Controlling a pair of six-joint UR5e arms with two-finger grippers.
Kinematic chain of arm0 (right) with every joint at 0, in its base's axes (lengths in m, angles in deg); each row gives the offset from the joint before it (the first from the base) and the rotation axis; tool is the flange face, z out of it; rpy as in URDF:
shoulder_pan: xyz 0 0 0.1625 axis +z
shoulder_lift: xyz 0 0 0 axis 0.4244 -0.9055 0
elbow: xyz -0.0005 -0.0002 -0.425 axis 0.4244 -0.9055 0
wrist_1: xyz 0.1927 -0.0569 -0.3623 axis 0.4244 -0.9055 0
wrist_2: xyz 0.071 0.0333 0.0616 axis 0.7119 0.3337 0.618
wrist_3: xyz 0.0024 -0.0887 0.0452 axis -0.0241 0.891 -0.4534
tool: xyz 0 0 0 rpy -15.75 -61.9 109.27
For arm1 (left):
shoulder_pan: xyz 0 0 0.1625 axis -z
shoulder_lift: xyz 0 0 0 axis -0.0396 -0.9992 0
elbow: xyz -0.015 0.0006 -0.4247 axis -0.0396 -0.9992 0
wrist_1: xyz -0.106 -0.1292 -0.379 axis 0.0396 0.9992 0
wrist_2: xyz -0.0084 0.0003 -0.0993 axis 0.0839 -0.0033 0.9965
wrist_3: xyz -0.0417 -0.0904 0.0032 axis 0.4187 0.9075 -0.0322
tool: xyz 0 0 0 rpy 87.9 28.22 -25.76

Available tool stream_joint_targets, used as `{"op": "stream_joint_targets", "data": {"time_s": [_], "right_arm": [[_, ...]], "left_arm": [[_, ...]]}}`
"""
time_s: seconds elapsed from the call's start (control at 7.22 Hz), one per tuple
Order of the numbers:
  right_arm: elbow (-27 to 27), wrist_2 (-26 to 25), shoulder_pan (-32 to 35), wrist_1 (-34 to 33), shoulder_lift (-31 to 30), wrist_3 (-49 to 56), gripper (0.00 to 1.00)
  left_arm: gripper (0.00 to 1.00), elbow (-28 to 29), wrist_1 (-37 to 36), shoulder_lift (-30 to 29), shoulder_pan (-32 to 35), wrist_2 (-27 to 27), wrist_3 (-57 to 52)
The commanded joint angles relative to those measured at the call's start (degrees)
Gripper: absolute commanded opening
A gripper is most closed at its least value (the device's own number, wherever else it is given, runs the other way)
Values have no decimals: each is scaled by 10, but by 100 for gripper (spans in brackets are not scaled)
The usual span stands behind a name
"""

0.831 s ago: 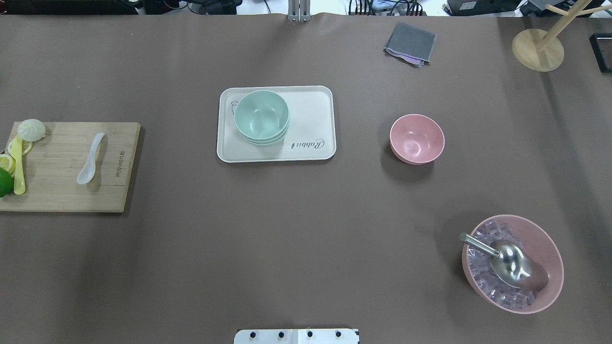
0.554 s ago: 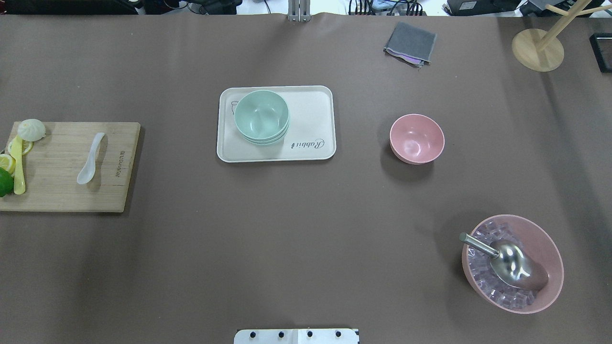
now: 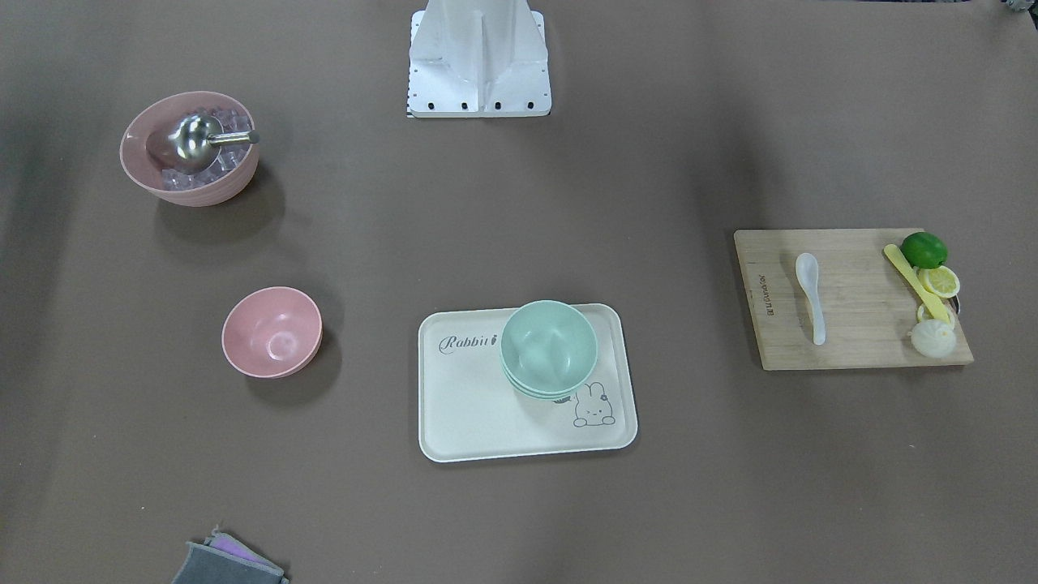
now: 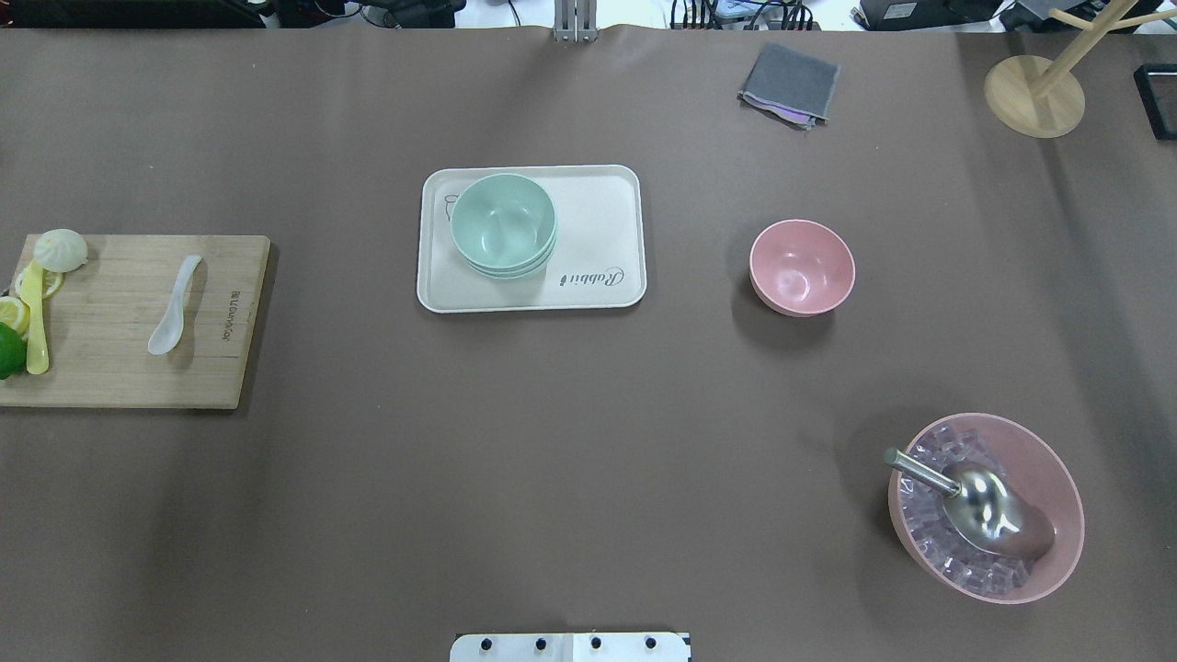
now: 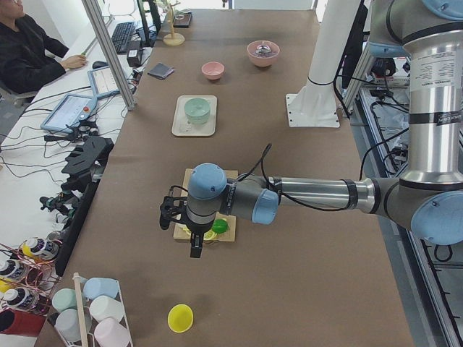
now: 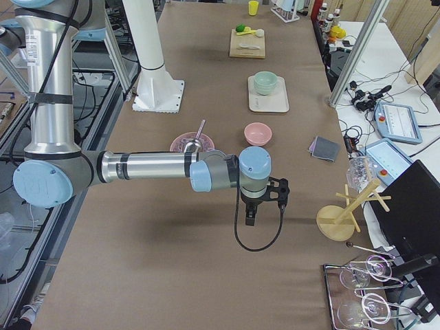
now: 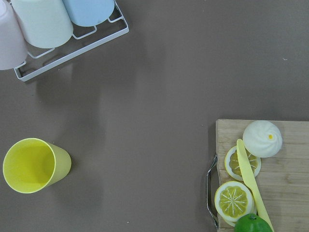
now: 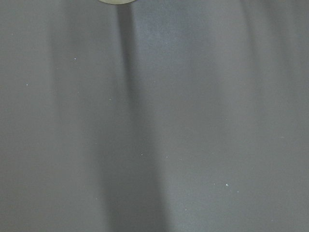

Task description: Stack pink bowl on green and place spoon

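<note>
To the robot's right of the cream rectangular tray, your salmon-pink plastic bowl waits untouched; reach for it first. Left hand, right hand: both are empty; you cannot tell whether they are open or closed.

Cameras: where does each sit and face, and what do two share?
Front-facing: across the table, facing the base; no arms.
Overhead: behind the base, looking down; shares the tray with front-facing.
Exterior left: table's left end; left arm near.
Exterior right: right end; right arm near.
Left wrist: down on board, cup.
Right wrist: down on table.
</note>
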Motion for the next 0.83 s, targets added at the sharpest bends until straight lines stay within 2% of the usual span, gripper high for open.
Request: {"op": "stream_joint_targets", "data": {"time_s": [0.0, 0.69], "right_arm": [[1, 1, -1, 1, 1, 0, 100], [4, 0, -1, 1, 2, 0, 100]], "left_arm": [[98, 2, 0, 4, 0, 0, 2], [98, 13, 0, 4, -1, 2, 1]]}}
